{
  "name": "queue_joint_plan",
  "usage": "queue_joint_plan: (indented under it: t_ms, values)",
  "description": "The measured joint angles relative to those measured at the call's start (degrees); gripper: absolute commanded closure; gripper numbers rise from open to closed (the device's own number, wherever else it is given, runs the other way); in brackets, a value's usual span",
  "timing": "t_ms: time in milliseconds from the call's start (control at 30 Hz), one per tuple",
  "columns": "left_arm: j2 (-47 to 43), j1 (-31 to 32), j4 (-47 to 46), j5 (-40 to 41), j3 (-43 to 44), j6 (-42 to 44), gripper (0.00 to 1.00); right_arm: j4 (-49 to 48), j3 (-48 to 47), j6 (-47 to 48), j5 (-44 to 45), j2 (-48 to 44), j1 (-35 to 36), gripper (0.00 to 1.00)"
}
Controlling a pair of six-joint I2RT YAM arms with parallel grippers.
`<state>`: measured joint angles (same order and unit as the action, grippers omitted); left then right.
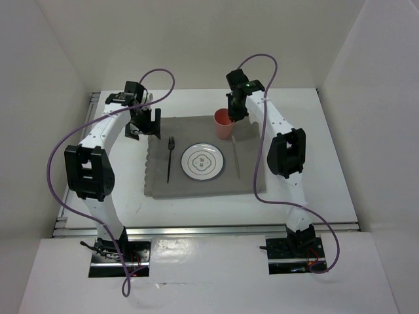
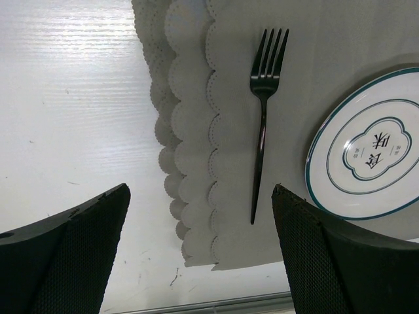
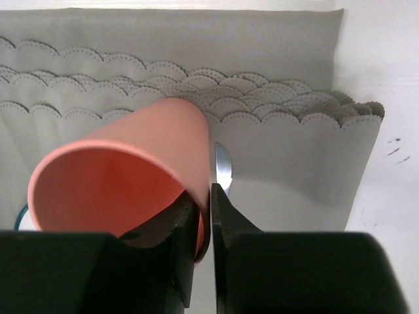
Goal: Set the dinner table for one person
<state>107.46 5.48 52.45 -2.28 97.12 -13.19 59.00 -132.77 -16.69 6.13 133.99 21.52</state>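
Cup [image 1: 224,123] placement looks like the step in hand. Right gripper [image 1: 234,112] is clamped on the cup wall, one finger inside the rim and one outside; the wrist view confirms the pinch. The cup is near the far edge of the grey mat [image 1: 190,186], toward its far-right corner, just beyond the plate [image 1: 203,173] and the tip of the knife [image 1: 236,159]. Can't tell whether its base is touching the mat.

Left gripper [image 1: 143,124] hangs with jaws apart over the mat's far-left corner, holding nothing. The fork [image 1: 170,159] lies between the mat's left edge and the plate. The white dinner table [image 1: 314,150] carries all of it, with the mat in its middle and bare margin along every edge.

To do it well:
- Bring the cup upright and lower it straight until the base is flat.
- Keep it clear of the knife tip and plate rim.
- Open slowly and lift straight up, so the inner finger doesn't catch the rim and tip it.
- Keep it off the layered scalloped trim, which could make it wobble.
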Motion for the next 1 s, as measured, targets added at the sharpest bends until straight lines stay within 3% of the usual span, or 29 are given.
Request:
queue_joint_plan:
  t_ms: [100,200,367,400,433,467,667,800,1000]
  values:
    - [0.00,0.00,-0.07,0.00,0.00,0.00,0.06,-0.37,0.04,0.02,-0.52,0.11,0.00,0.67]
    - [0.00,0.00,-0.07,-0.24,0.00,0.00,0.06,-1.25,0.04,-0.04,-0.92,0.11,-0.02,0.46]
    - [0.00,0.00,-0.07,-0.59,-0.02,0.07,0.06,-3.13,0.04,0.20,-1.51,-0.04,-0.02,0.33]
    - [0.00,0.00,-0.07,-0.59,-0.04,0.31,0.06,-3.43,0.04,0.26,-1.46,-0.20,-0.02,0.21]
    - [0.00,0.00,-0.07,-0.59,-0.04,0.79,0.06,-3.69,0.07,0.20,-1.33,-0.46,-0.02,0.19]
    - [0.00,0.00,-0.07,-0.61,-0.04,0.98,0.06,-3.93,0.13,0.39,-1.05,-0.94,-0.02,0.00]
    - [-0.33,0.00,-0.13,0.13,-0.07,1.18,0.06,-6.19,5.03,0.94,1.49,-11.61,-0.02,0.00]
    - [-0.87,0.00,-0.11,2.19,-0.07,1.60,0.06,-8.50,15.78,0.85,2.27,-28.24,-0.35,0.00]
    - [-6.91,-1.29,-0.20,7.54,-2.01,5.62,0.06,-9.97,41.07,-3.76,0.66,-57.40,-2.21,0.00]
